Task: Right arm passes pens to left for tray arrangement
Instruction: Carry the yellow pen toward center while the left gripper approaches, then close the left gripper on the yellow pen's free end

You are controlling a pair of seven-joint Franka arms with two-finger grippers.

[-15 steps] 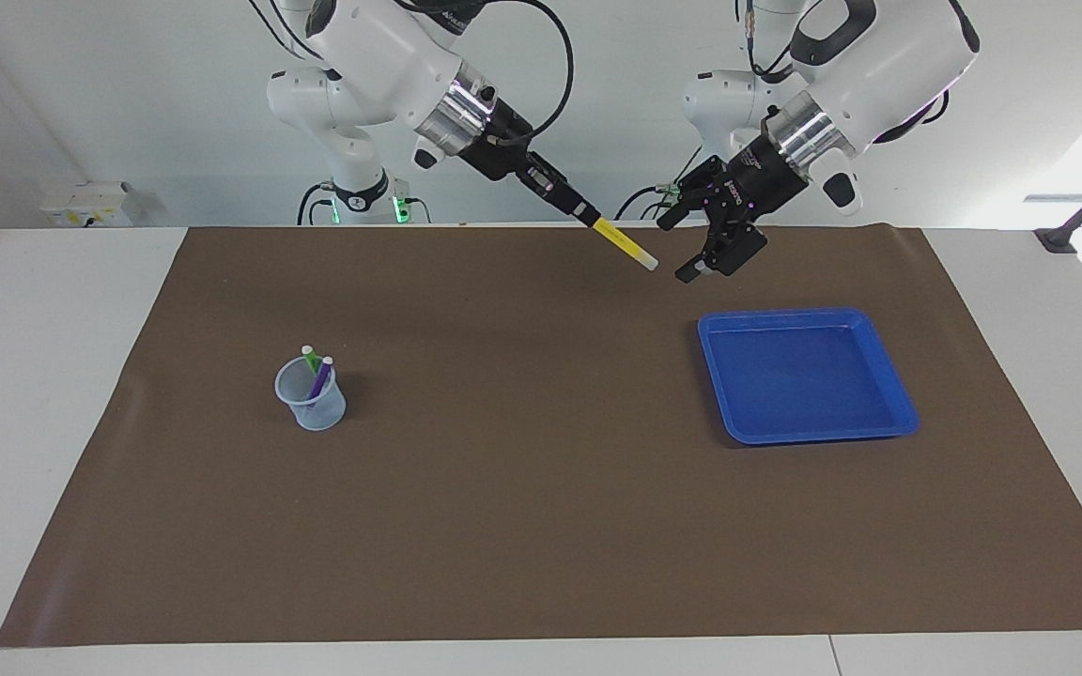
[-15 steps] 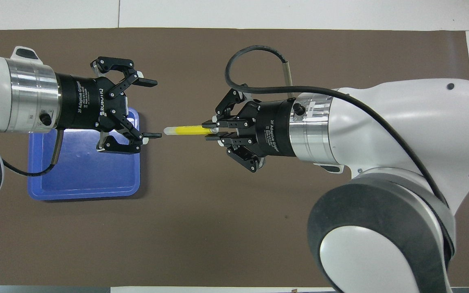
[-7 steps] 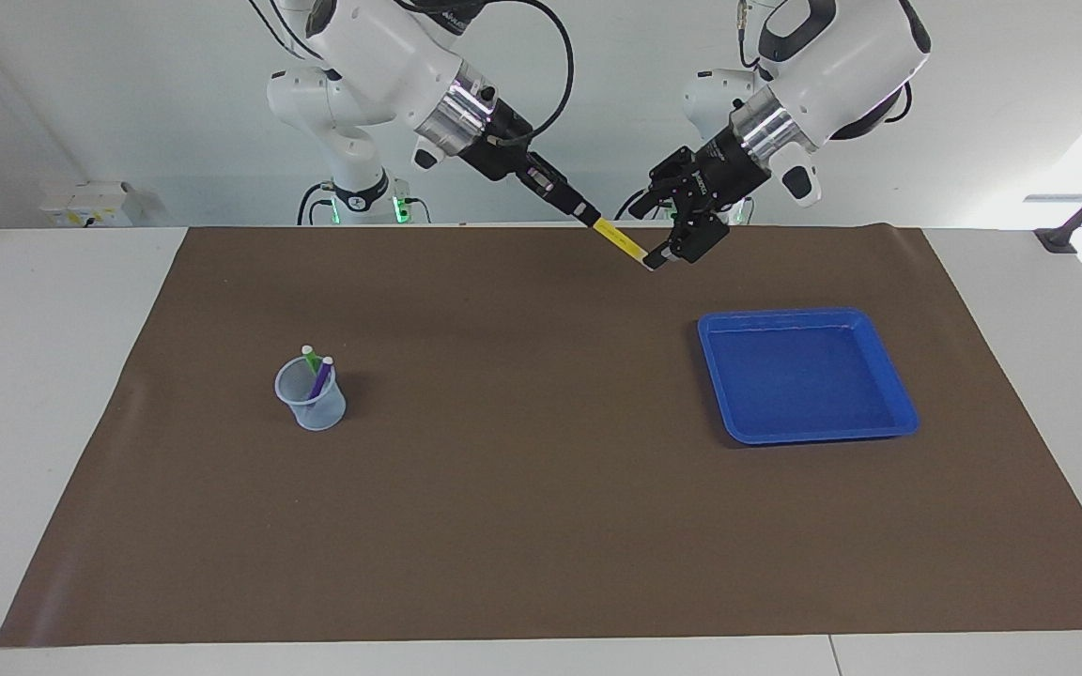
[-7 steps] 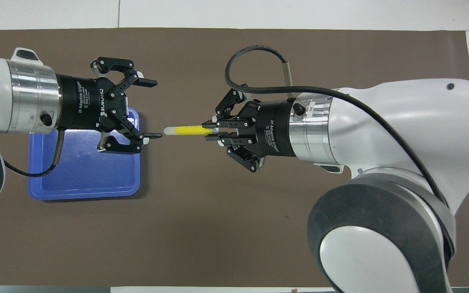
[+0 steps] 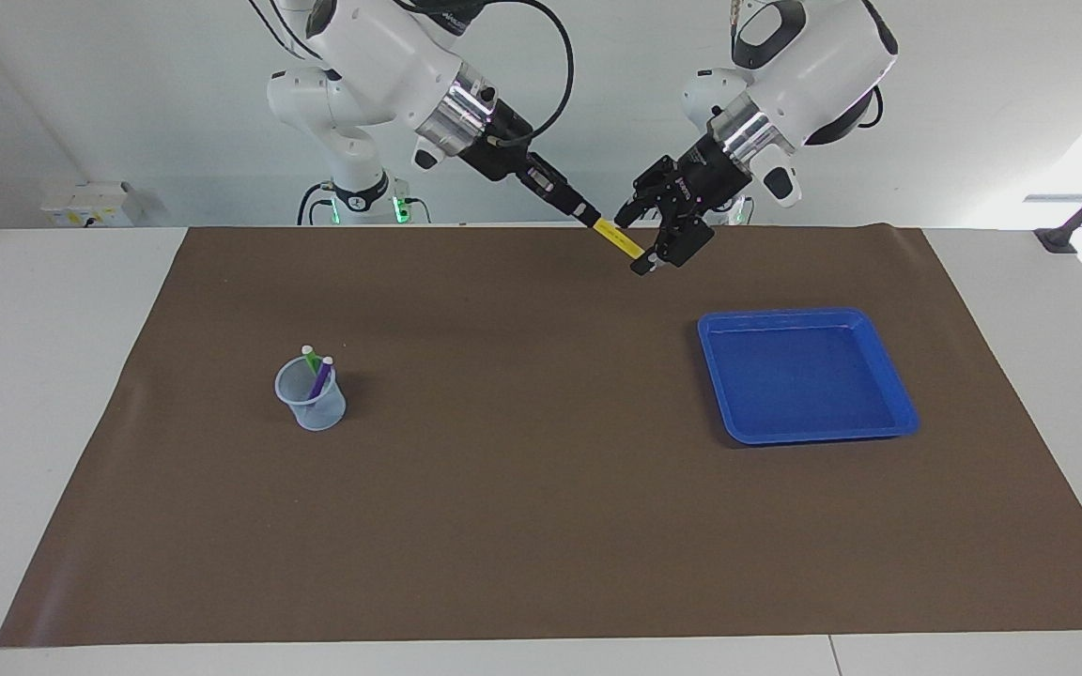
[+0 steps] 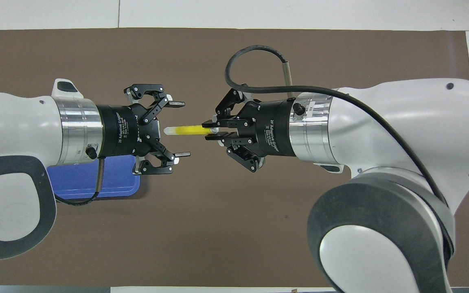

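Left gripper [image 6: 179, 129] moved off the tray [image 6: 80, 185] edge; open fingers now straddle yellow pen [image 6: 185, 130] pale end.

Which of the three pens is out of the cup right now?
The yellow pen: the right pincer holds it in the air, its pale end between the left pincer's open fingers. The green pen and purple pen stand in the cup.

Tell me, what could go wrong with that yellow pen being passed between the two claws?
The right gripper holds the yellow pen by one end only, in the air over the brown mat. The left gripper is open around its pale free end. If the right lets go before the left closes, the pen might drop. A slightly off closing could knock it crooked.
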